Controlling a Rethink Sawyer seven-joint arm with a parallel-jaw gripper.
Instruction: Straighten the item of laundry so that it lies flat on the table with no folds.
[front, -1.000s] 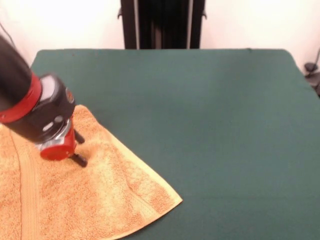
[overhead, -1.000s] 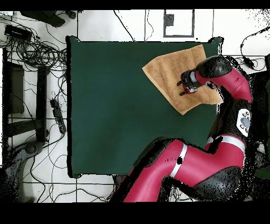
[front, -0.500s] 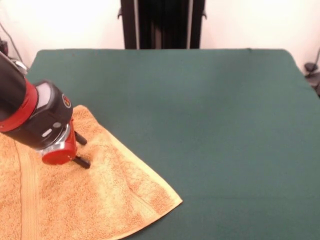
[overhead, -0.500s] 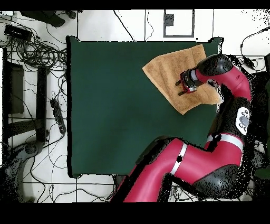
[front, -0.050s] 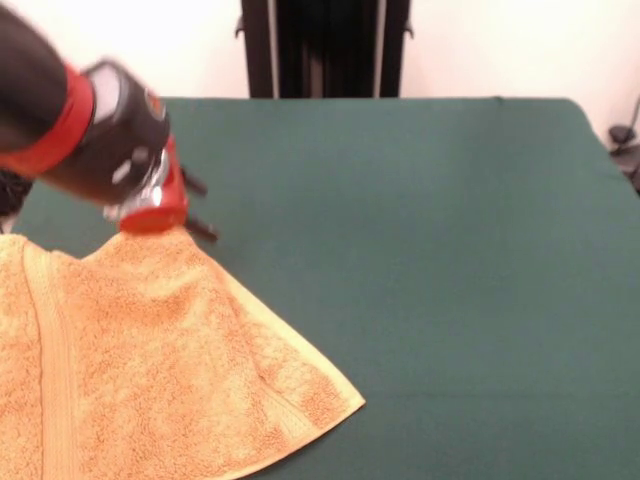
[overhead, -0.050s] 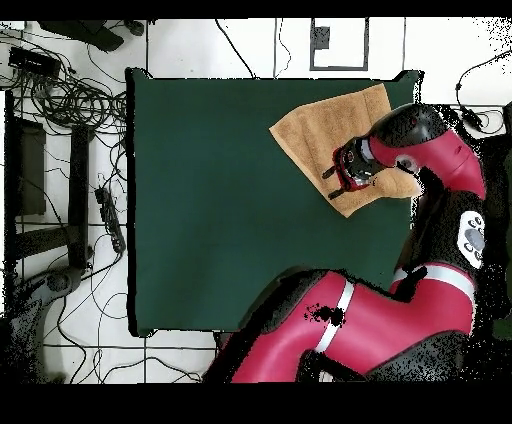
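The item of laundry (front, -0.050s: 150, 360), an orange-tan towel, lies spread at the lower left of the front view and runs off the left and bottom edges. In the overhead view the towel (overhead, -0.050s: 318, 128) sits at the table's upper right corner. My gripper (front, -0.050s: 203, 209) hangs above the towel's far corner, its two dark fingers apart and empty. From above, the gripper (overhead, -0.050s: 330, 180) is over the towel's lower edge, and the arm hides part of the cloth. The green table (front, -0.050s: 430, 250) is far larger than the towel.
The table's edge (overhead, -0.050s: 134, 200) borders a floor strewn with cables (overhead, -0.050s: 70, 100) and dark gear on the left of the overhead view. A black pedestal (front, -0.050s: 325, 48) stands behind the table's far edge.
The gripper rose off the middle of the towel and moved toward the towel's far corner. The towel lies much as before.
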